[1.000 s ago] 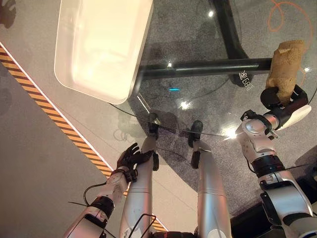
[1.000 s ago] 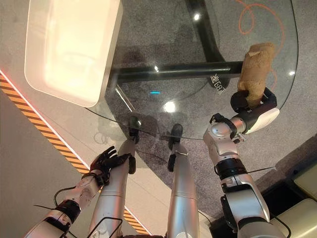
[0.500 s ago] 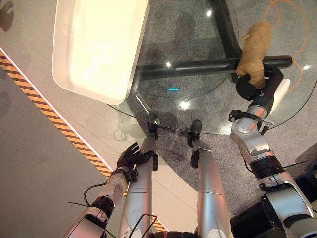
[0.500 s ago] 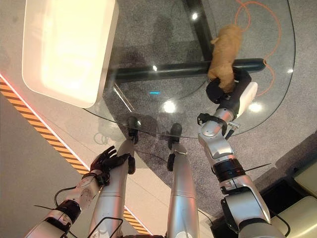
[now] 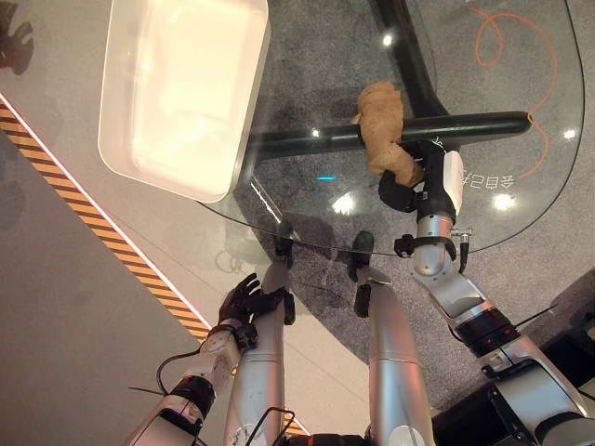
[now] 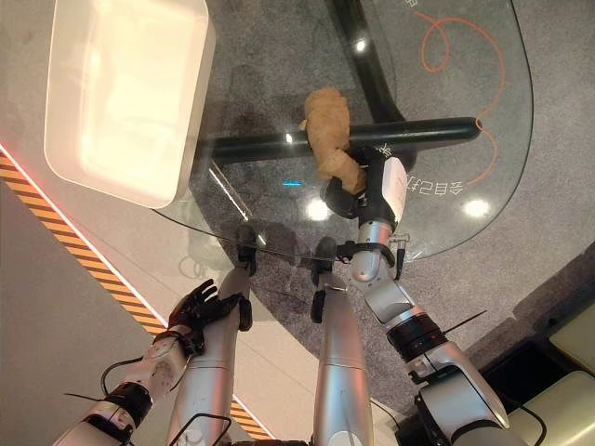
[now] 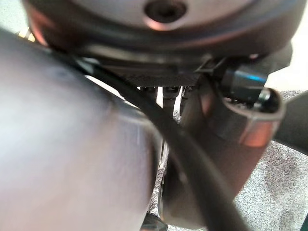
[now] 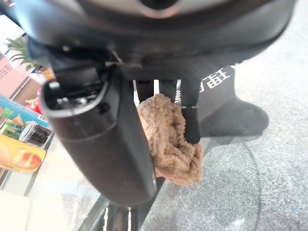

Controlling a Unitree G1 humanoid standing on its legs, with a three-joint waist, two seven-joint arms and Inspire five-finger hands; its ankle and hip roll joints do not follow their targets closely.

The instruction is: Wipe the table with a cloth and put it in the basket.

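A tan fuzzy cloth (image 5: 383, 130) lies bunched on the round glass table (image 5: 483, 121), near its middle. My right hand (image 5: 409, 190) is curled round the cloth's near end and holds it against the glass; the right wrist view shows the fingers (image 8: 191, 122) wrapped over the cloth (image 8: 171, 144). A white rectangular basket (image 5: 181, 88) stands at the table's far left, overhanging the glass edge. My left hand (image 5: 244, 297) hangs low beside the table's near edge, fingers relaxed and holding nothing.
A dark table base bar (image 5: 483, 123) shows through the glass. An orange printed line loops on the glass table top. A yellow-and-black striped floor line (image 5: 93, 223) runs diagonally at the left.
My right hand has swept the cloth leftward across the glass, from the right rim toward the table's middle. The left hand has stayed put.
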